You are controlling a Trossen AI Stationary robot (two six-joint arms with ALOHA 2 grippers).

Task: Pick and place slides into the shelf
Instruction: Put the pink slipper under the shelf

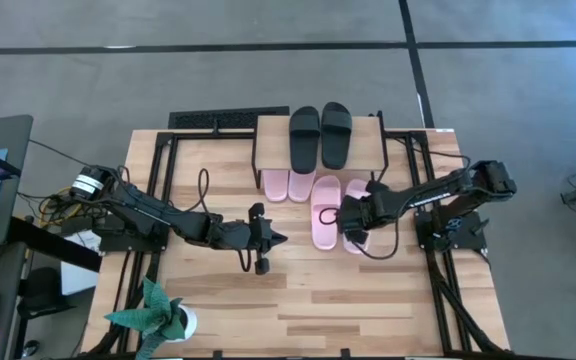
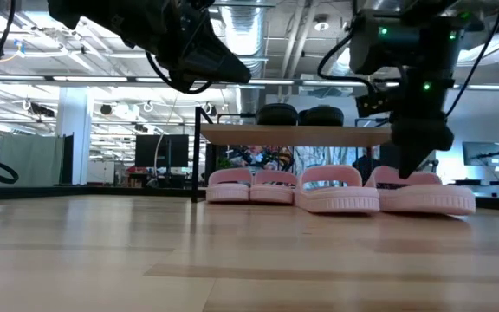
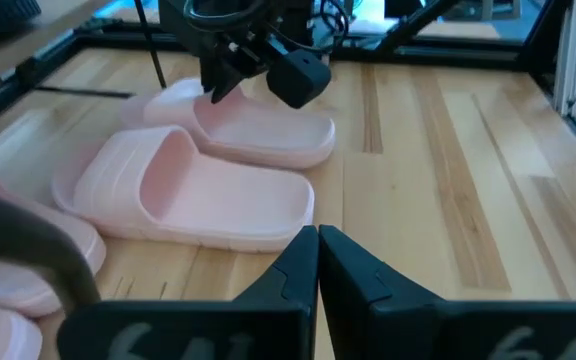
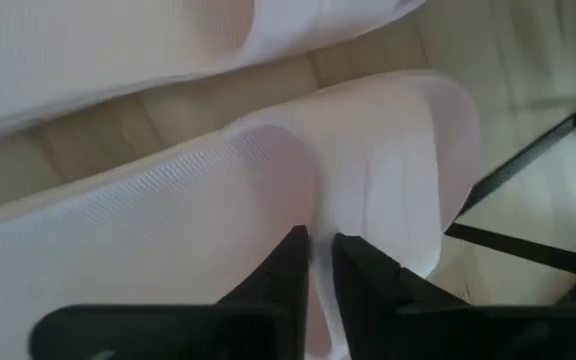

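Two black slides (image 1: 320, 135) lie on top of the shelf (image 1: 368, 140), whose plank (image 2: 293, 136) shows in the low view. Two pink slides (image 1: 288, 185) rest sole-down on the table under it. Two more pink slides stand on the table in front: one (image 1: 325, 212) free, the other (image 1: 356, 243) under my right gripper (image 1: 346, 222), which is shut on its strap. My left gripper (image 1: 273, 238) hovers shut above the table, left of these slides, touching nothing. My right gripper pinches the strap (image 4: 268, 170) of the right-hand pink slide between its two fingers, at the strap's edge. The fingers (image 2: 414, 165) come from above, pointing down. The slide (image 2: 427, 201) sits flat with its sole on the table.
A small potted plant (image 1: 158, 315) stands at the table's near left corner. A black flat object (image 1: 213, 122) lies at the far edge, left of the shelf. Black frame rails (image 1: 158, 170) run along both table sides. Bare wood spreads across the near half (image 1: 308, 300).
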